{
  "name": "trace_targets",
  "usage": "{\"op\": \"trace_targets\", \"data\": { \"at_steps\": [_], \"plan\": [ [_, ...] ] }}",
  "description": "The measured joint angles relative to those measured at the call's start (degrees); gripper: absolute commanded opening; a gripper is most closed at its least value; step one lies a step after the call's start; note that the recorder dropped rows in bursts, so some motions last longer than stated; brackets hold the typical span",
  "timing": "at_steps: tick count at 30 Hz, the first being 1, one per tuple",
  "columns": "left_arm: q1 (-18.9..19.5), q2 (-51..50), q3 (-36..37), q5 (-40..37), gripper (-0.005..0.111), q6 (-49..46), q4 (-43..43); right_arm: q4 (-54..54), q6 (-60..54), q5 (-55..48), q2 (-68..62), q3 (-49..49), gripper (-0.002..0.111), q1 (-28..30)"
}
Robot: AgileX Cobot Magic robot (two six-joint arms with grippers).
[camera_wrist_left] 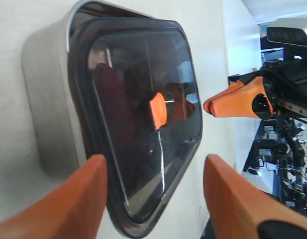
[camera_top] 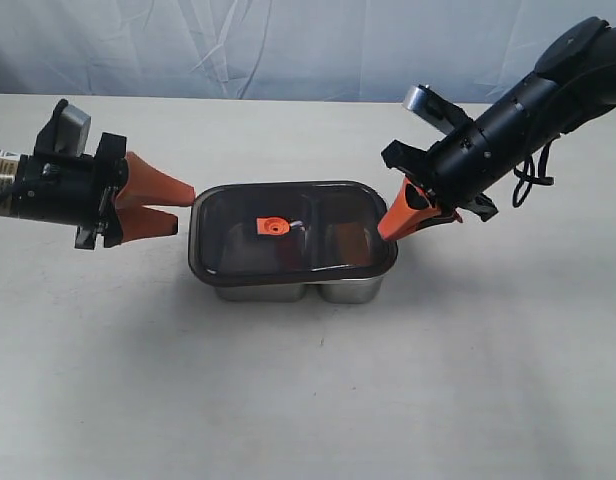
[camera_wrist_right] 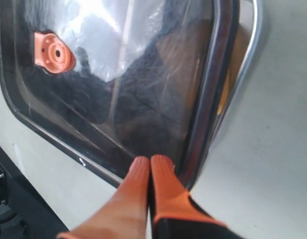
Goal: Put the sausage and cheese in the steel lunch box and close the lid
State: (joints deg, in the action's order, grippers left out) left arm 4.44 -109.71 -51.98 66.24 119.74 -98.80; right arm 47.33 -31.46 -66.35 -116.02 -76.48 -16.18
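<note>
The lid lies over the steel lunch box in the middle of the table, its orange valve tab facing up. My right gripper is pinched shut with nothing between its fingers, the tips resting on the lid's rim at the right end. My left gripper is spread wide and holds nothing, just off the left end and not touching. The risk I see is in pressing at one end only. A push from the shut tips could rock the far end up instead of seating it, or the tips could slide off the slick rim onto the table. With nothing bracing the box, it could also skate leftwards towards my open fingers. I cannot tell whether the lid is flush all round, since the right wrist view shows a strip of steel rim outside the lid's edge but not how deep the lid sits. The contents are hard to read through the smoky plastic. A dark red shape in the left wrist view is probably the sausage in the larger compartment, and a brownish patch in the right wrist view is probably the cheese in the smaller one. The exterior view shows neither clearly.
</note>
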Motion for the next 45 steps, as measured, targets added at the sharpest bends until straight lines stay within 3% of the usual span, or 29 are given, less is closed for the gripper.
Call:
{"op": "trace_targets", "data": {
  "at_steps": [13, 20, 45],
  "plan": [
    [-0.11, 0.00, 0.00, -3.60, 0.055, 0.00, -0.28, 6.46, -3.22, -2.51, 2.29, -0.13, -0.001, 0.00],
    [-3.23, 0.00, 0.00, -3.92, 0.055, 0.00, 0.43, 6.51, -3.43, 2.51, 6.20, -0.13, -0.001, 0.00],
    [-3.23, 0.00, 0.00, -6.45, 0.055, 0.00, 1.85, -3.10, 0.65, 5.18, 9.00, -0.13, -0.001, 0.00]
  ]
}}
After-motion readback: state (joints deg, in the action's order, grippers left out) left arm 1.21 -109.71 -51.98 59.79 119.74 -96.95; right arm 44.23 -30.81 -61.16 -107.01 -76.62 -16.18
